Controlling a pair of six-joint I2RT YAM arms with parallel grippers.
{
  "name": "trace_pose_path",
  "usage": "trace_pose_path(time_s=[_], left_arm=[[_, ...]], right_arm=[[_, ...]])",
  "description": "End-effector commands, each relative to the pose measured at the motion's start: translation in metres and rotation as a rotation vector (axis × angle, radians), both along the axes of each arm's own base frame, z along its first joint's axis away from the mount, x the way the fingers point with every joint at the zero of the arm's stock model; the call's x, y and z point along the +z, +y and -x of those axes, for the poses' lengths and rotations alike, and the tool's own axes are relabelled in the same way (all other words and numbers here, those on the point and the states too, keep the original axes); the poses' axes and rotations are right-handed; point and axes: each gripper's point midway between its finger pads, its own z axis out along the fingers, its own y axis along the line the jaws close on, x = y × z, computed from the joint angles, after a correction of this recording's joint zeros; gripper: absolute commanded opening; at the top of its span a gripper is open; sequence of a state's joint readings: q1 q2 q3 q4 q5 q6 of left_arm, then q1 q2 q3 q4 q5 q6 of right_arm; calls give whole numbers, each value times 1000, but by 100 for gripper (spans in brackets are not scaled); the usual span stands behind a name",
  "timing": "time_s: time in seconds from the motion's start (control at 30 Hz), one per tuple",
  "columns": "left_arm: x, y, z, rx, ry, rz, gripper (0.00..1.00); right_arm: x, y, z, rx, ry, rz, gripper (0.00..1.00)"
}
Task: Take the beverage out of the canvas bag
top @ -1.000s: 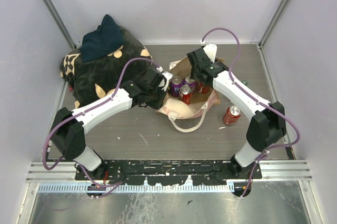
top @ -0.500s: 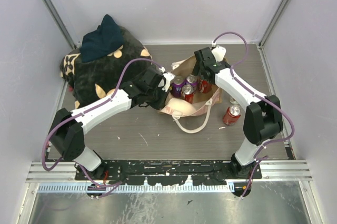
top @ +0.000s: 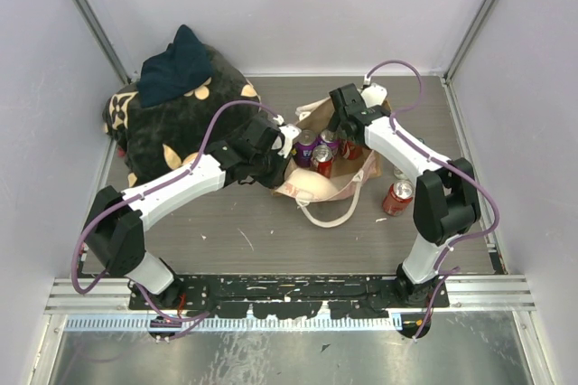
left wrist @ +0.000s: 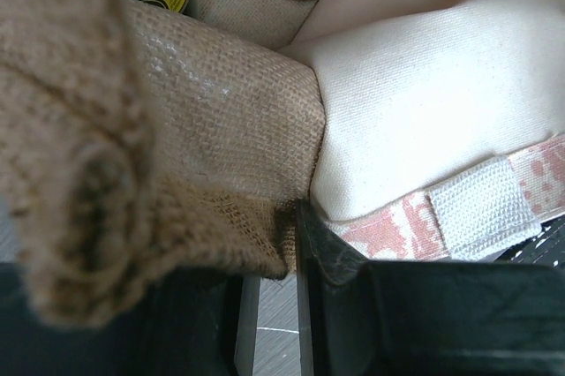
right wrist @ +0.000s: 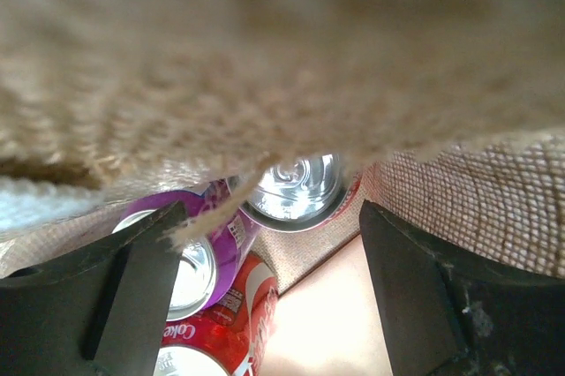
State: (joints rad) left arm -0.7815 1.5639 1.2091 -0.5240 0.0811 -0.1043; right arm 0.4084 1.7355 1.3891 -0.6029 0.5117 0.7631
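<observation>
The tan canvas bag (top: 318, 188) stands open mid-table with cream handles in front. Inside it are a purple can (top: 303, 146), a red can (top: 320, 162) and more cans behind them. My left gripper (top: 278, 155) is shut on the bag's burlap left rim (left wrist: 265, 217), and its fingers (left wrist: 331, 261) pinch the fabric. My right gripper (top: 349, 128) is open at the bag's back rim, tilted down into the opening. In the right wrist view its fingers (right wrist: 402, 279) flank a silver can top (right wrist: 296, 186), a purple can (right wrist: 199, 257) and a red cola can (right wrist: 221, 332). Burlap hides the upper part of that view.
A red can (top: 397, 197) lies on the table right of the bag, near my right arm's elbow. A black bundle with tan flower marks (top: 176, 118), with a dark blue cloth on top, fills the back left. Walls close in on three sides.
My right gripper has dropped lower over the bag's rim, and its elbow has swung in towards the bag. My left arm has held still on the rim.
</observation>
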Motion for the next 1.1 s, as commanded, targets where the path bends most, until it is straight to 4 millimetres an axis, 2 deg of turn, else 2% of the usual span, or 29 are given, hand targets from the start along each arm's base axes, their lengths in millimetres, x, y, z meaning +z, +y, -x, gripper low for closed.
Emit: trace_pose_path(time_s=[0.0, 0.2, 0.37, 0.43, 0.7, 0.83, 1.07], left_arm=[[-12, 8, 11, -29, 27, -37, 27], [-14, 10, 13, -31, 32, -46, 27], [-15, 9, 12, -28, 32, -44, 27], [-15, 9, 13, -30, 36, -43, 27], [-13, 11, 12, -22, 28, -47, 27], [-14, 12, 13, -19, 34, -52, 27], [-15, 13, 12, -16, 36, -58, 27]], right_arm=[[-22, -20, 8, -142, 34, 4, 82], [-17, -16, 8, -195, -40, -92, 75], [-10, -24, 7, -235, -77, -75, 73], [-14, -25, 7, -235, -60, -54, 73], [-48, -19, 7, -212, 48, -29, 72], [-58, -17, 5, -216, 70, -25, 67], [-78, -14, 7, -193, 133, -3, 67]])
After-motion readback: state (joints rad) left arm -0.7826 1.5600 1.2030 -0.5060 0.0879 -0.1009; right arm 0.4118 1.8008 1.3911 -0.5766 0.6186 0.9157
